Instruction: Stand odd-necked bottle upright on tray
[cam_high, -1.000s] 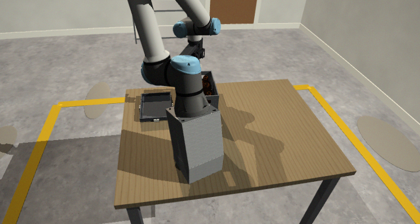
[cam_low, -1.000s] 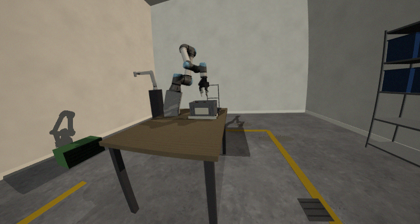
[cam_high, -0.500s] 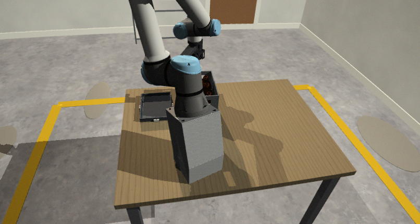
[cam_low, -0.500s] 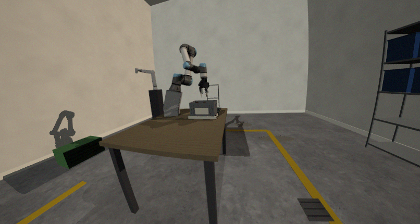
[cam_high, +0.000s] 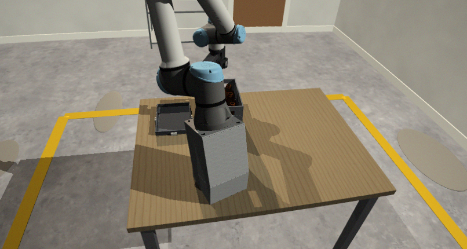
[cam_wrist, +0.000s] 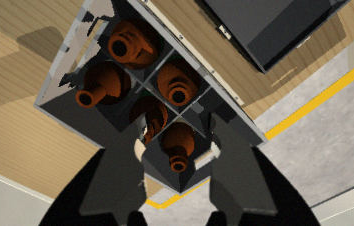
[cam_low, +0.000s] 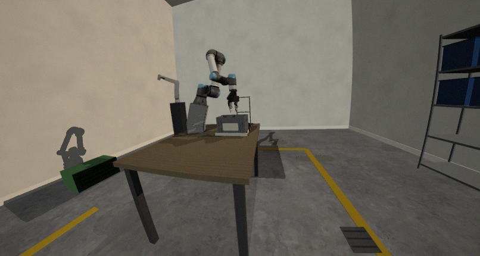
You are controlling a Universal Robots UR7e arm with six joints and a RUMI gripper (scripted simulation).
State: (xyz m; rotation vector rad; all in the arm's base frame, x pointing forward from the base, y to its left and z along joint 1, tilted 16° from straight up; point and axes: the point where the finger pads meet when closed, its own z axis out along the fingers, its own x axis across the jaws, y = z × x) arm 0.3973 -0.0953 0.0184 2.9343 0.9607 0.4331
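The grey crate (cam_high: 237, 112) (cam_low: 220, 125) (cam_wrist: 69, 118) holds five brown bottles. In the wrist view they are one at the top (cam_wrist: 136, 42), one at the left (cam_wrist: 108, 82), one right of centre (cam_wrist: 178, 80), one in the middle (cam_wrist: 149, 112) partly hidden by the left finger, and one lowest (cam_wrist: 178, 142). The neck differences are too small to tell. My gripper (cam_low: 233, 111) (cam_wrist: 178, 113) is open and empty above the crate; in the wrist view the lowest bottle shows between its fingertips. The dark tray (cam_high: 172, 116) (cam_wrist: 277, 30) lies beside the crate and holds nothing.
Thin dividers (cam_wrist: 163, 63) part the crate's compartments; the one at its right in the wrist view has no bottle. The arm's base pedestal (cam_high: 225, 162) (cam_low: 197, 118) stands on the wooden table (cam_high: 327, 149) (cam_low: 201, 156) and partly hides the crate in the top view.
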